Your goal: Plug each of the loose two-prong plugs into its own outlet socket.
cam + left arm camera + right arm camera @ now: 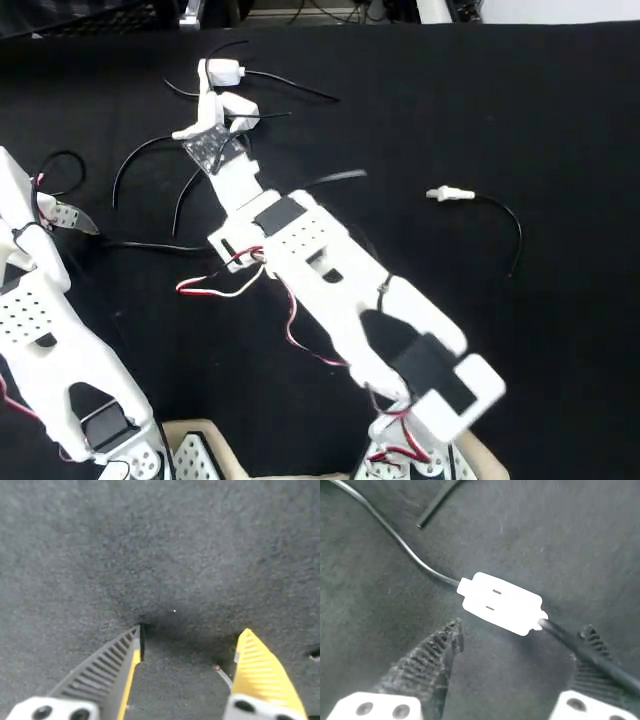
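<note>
partly under right arm [330, 275]: black cables [140, 154]

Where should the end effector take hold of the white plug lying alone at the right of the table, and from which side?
Probably on the white body of the plug, from above, closing across its two long sides. It lies flat on the cloth with its narrow tip to the left and its black cable leaving to the right, so both ends stay free.
</note>
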Tool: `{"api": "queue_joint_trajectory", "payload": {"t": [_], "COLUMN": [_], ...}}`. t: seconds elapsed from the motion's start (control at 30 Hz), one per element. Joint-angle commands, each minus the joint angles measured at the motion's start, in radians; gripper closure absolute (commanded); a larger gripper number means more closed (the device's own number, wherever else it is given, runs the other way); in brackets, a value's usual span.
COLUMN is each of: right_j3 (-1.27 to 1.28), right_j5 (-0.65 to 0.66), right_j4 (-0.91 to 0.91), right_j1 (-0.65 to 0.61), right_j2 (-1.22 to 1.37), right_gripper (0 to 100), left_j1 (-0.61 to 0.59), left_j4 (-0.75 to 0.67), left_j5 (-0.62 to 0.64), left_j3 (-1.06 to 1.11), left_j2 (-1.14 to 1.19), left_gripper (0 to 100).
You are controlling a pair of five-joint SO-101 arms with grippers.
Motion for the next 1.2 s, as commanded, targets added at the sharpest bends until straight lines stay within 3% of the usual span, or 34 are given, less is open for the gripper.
{"api": "queue_joint_trajectory", "payload": {"t": [0.0,0.33,0.6,0.8,1.0,1.17], "right_j3": [-0.024,-0.14,-0.346,-0.369,-0.453,-0.63], "right_j5": [0.101,0.6,0.953,1.065,1.071,1.099], "right_j4": [0.06,0.333,0.848,0.847,0.836,0.802], "right_j1": [0.0,0.035,0.077,0.012,-0.13,-0.115], "right_j2": [-0.114,-0.179,-0.171,-0.151,-0.028,0.18], "right_gripper": [64.9,64.9,64.9,64.9,64.5,64.5], "left_j1": [-0.007,-0.007,-0.007,-0.007,-0.007,-0.007], "left_j4": [-0.031,-0.031,-0.031,-0.031,-0.031,-0.031], "left_j5": [0.0,0.0,0.0,0.0,0.0,0.0], "left_j3": [-0.005,-0.004,-0.005,-0.005,-0.005,-0.005], "left_j2": [0.003,0.003,0.003,0.003,0.003,0.003], "left_gripper": [70,70,70,70,70,70]}}
